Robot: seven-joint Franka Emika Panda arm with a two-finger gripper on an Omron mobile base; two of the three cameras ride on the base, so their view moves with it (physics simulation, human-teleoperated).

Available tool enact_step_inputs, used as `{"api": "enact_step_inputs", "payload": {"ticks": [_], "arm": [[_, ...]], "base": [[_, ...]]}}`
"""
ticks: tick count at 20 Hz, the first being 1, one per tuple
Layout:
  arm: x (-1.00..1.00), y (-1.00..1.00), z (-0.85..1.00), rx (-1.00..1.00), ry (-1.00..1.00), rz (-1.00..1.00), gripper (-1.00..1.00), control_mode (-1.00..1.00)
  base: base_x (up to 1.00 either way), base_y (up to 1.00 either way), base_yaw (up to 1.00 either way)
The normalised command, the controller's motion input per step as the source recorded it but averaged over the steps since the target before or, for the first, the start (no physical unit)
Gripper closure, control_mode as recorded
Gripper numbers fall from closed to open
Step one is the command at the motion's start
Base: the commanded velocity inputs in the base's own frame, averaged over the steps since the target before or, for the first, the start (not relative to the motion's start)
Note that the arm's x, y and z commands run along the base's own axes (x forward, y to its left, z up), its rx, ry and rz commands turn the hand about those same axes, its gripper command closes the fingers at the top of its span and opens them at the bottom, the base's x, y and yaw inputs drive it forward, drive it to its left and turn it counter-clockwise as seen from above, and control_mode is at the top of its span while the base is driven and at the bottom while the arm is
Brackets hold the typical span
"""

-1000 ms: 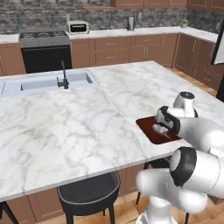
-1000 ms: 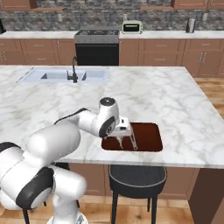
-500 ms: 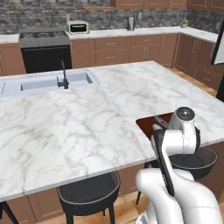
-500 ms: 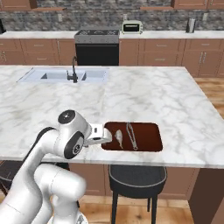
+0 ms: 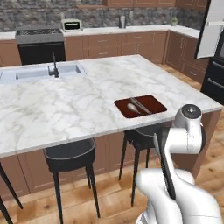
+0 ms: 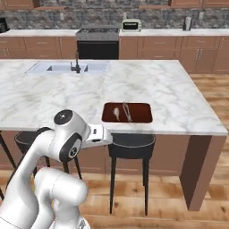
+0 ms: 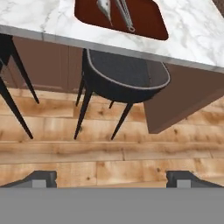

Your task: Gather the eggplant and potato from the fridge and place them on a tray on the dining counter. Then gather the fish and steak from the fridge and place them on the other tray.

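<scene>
Kitchen, wood plank floor (image 5: 109,197), brown cabinets, stone backsplash. Island worktop (image 5: 65,105) is white grey-veined marble on a wood base; inset sink (image 5: 39,72) with black tap (image 5: 54,68) sits at the far-left end, well apart from the tray. Dark red-brown tray (image 5: 141,106) lies flat at the worktop's near edge, toward the right end. Slim silvery tongs lie in the tray, a pale object just beside them, too small to identify. Black stool (image 6: 131,145) stands directly below the tray edge; a second stool (image 5: 70,155) is further left of the tray. Black fridge (image 5: 214,65) stands well right of the tray. Claw (image 7: 111,178) is below the worktop's edge, fingertips (image 7: 41,178) wide apart, nothing between them, looking at floor and stool.
</scene>
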Motion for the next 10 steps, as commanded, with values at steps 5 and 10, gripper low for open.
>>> {"api": "enact_step_inputs", "payload": {"ticks": [5, 10], "arm": [[0.0, 0.0, 0.0, 0.0, 0.0, 0.0, -1.0, 1.0], [0.0, 0.0, 0.0, 0.0, 0.0, 0.0, -1.0, 1.0]], "base": [[-0.08, -1.0, -0.16], [0.0, -1.0, -0.18]]}}
